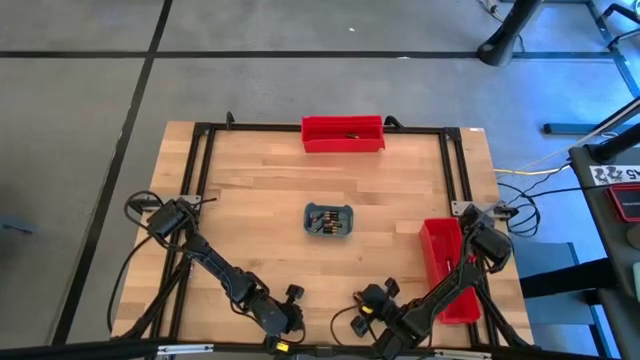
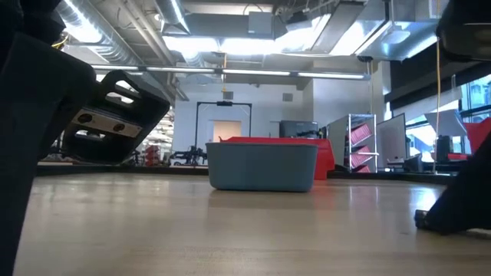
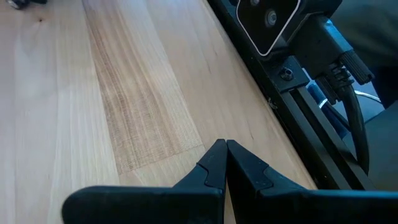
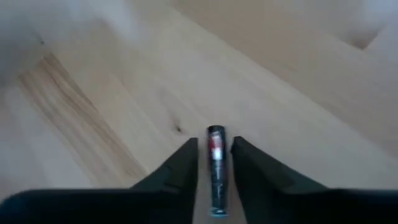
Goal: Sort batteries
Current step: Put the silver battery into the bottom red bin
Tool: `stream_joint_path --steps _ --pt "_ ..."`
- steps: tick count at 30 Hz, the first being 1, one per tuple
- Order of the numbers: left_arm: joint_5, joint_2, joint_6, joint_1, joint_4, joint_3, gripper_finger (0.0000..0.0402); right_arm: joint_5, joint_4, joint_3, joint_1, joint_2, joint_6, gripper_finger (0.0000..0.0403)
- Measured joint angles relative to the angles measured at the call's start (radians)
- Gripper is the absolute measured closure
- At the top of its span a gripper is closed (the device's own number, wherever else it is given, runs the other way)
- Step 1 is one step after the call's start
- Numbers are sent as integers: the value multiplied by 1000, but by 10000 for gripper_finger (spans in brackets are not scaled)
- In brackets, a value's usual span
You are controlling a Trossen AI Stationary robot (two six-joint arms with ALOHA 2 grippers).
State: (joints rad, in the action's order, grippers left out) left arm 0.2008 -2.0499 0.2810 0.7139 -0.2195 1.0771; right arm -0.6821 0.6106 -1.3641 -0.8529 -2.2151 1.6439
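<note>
A small dark battery [image 4: 216, 163] with a red band lies on the wooden table, lengthwise between the fingers of my right gripper [image 4: 214, 146]. That gripper is open, with a narrow gap showing on each side of the battery. It stands near the table's front edge, right of the middle [image 1: 367, 300]. My left gripper [image 3: 222, 148] is shut on nothing, low over the bare wood near the front edge [image 1: 293, 298]. A grey-blue tray [image 1: 329, 208] at the table's middle holds several batteries [image 1: 328, 221].
One red bin [image 1: 343, 133] stands at the far edge. Another red bin [image 1: 440, 262] lies along the right side, close to my right arm. A black frame rail [image 3: 292, 106] and cables run past my left gripper. Bare wood lies between the tray and both grippers.
</note>
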Motion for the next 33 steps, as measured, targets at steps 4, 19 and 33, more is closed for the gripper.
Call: stream_joint_path --steps 4,19,33 --pt "0 0 0 0 0 0 400 -54 29 1 -26 -12 5 354" --pt "-1 0 0 0 1 0 400 -266 60 9 -123 -29 35 373" --pt "-2 0 -2 0 3 1 400 -344 458 -221 -80 74 58 371"
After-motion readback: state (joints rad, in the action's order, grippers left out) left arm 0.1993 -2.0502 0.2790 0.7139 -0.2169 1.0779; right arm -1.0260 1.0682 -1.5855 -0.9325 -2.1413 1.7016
